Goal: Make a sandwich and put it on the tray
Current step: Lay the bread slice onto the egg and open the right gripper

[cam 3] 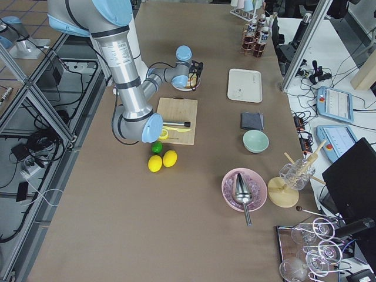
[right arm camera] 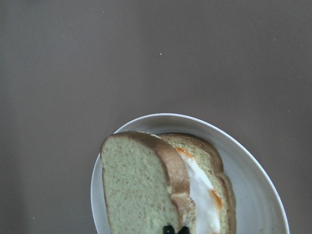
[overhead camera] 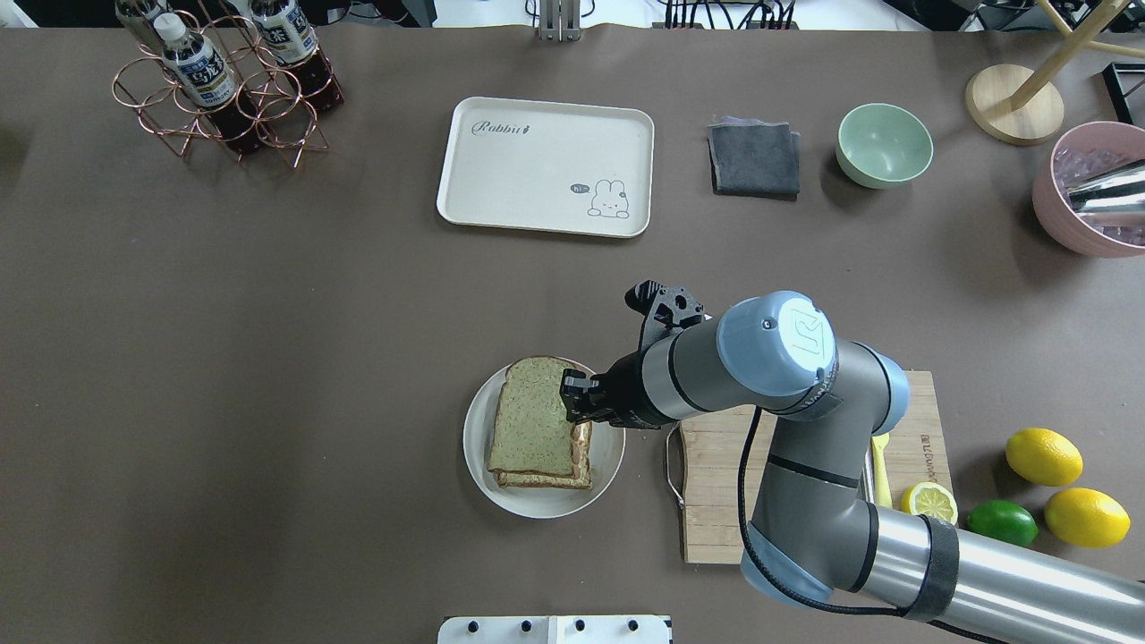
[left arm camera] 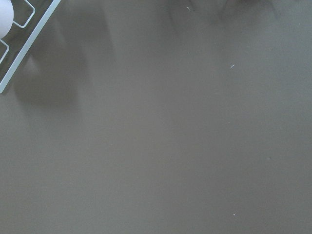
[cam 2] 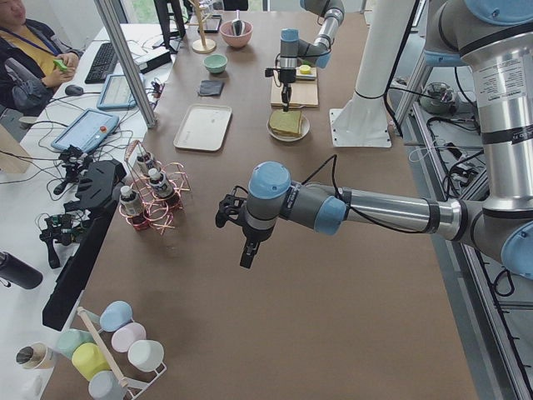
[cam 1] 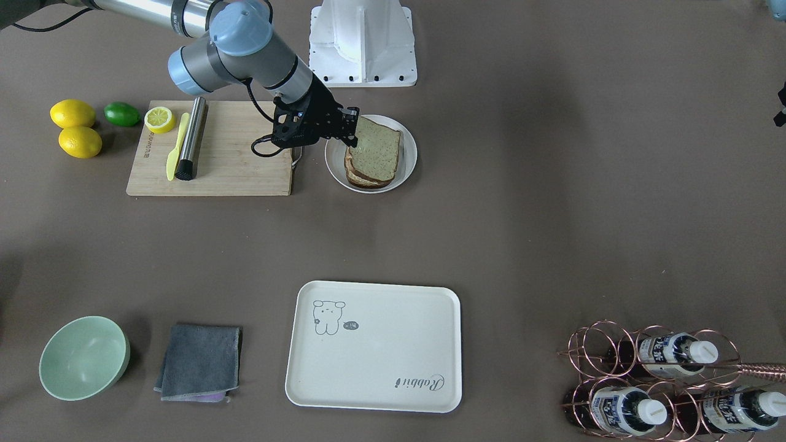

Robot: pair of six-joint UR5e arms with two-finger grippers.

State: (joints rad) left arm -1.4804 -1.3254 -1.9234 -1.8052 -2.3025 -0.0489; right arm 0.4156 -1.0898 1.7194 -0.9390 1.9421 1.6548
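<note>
The sandwich point(cam 1: 376, 153) lies on a round white plate point(cam 1: 410, 161): two tan bread slices with the white egg point(right arm camera: 200, 187) between them. The top slice point(right arm camera: 136, 185) is tilted and shows the egg's edge. My right gripper point(overhead camera: 577, 416) sits at the sandwich's edge beside the cutting board. Its fingertips point(right arm camera: 168, 228) are close together on the top slice's crust. The cream tray point(cam 1: 374, 368) lies bare across the table. My left gripper point(cam 2: 247, 254) hangs over bare table in the exterior left view only; it is wide open.
A wooden cutting board point(cam 1: 233, 159) beside the plate holds a steel cylinder point(cam 1: 191, 138), a yellow knife and a lemon half. Lemons and a lime lie past it. A green bowl point(cam 1: 84, 357), grey cloth point(cam 1: 199, 362) and bottle rack point(cam 1: 663, 387) flank the tray.
</note>
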